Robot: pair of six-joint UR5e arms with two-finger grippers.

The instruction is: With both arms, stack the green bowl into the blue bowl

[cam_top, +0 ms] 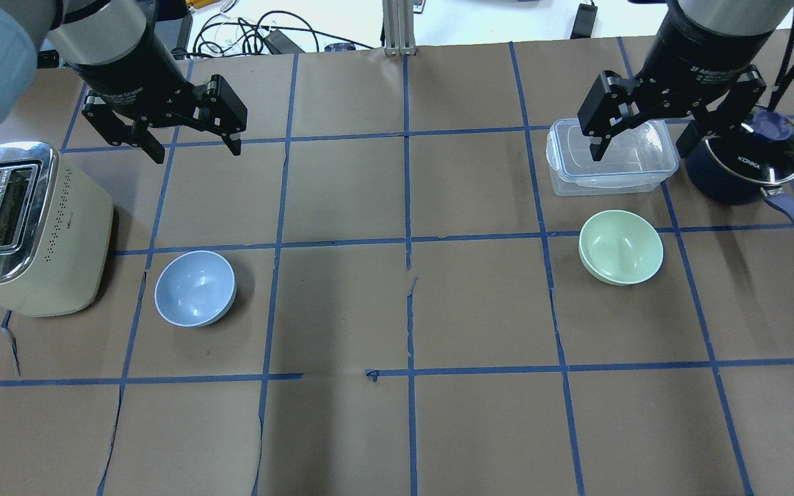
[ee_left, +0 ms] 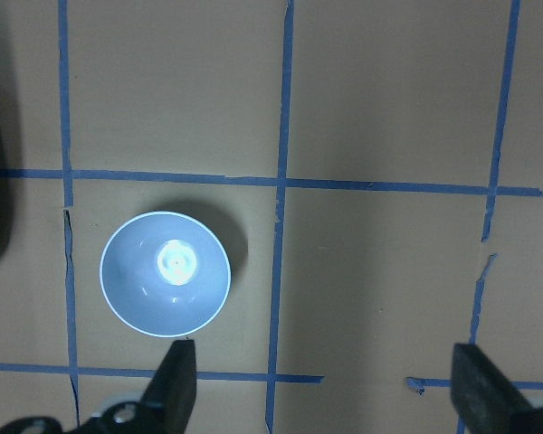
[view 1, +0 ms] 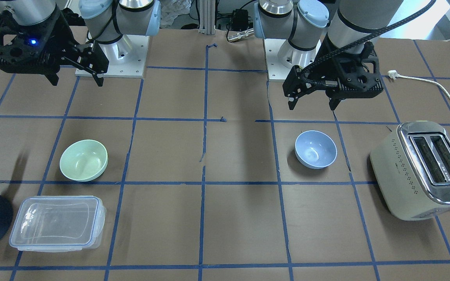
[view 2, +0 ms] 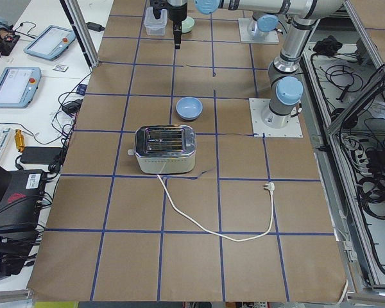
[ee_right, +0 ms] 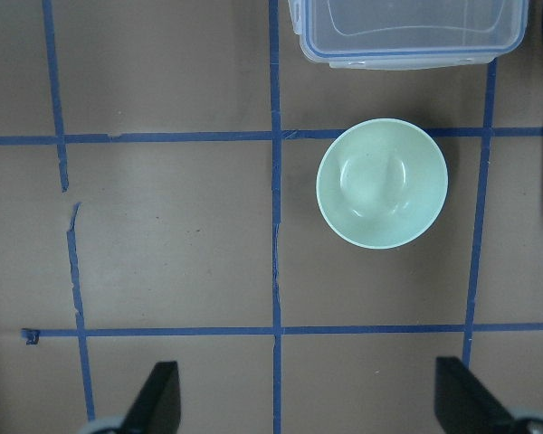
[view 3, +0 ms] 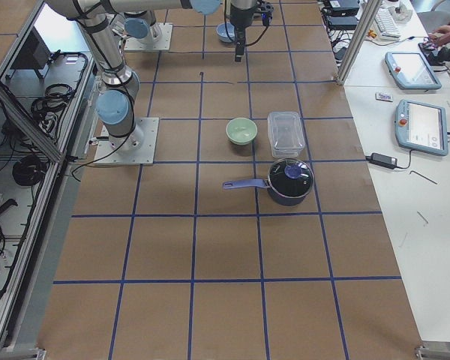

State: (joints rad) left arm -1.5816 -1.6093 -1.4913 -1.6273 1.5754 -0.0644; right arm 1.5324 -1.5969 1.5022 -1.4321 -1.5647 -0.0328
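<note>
The left arm and right arm are held raised and well apart, with the wrists pointed downward. The left gripper is seen with jaws spread wide, nothing gripped. The right gripper is likewise spread wide and empty.

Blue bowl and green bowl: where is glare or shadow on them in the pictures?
Left wrist view: the blue bowl has a bright white glare spot at its centre and a dark shadow at its upper right. Right wrist view: the green bowl shows only a soft, pale highlight. Overhead view: both bowls look sharp.
</note>
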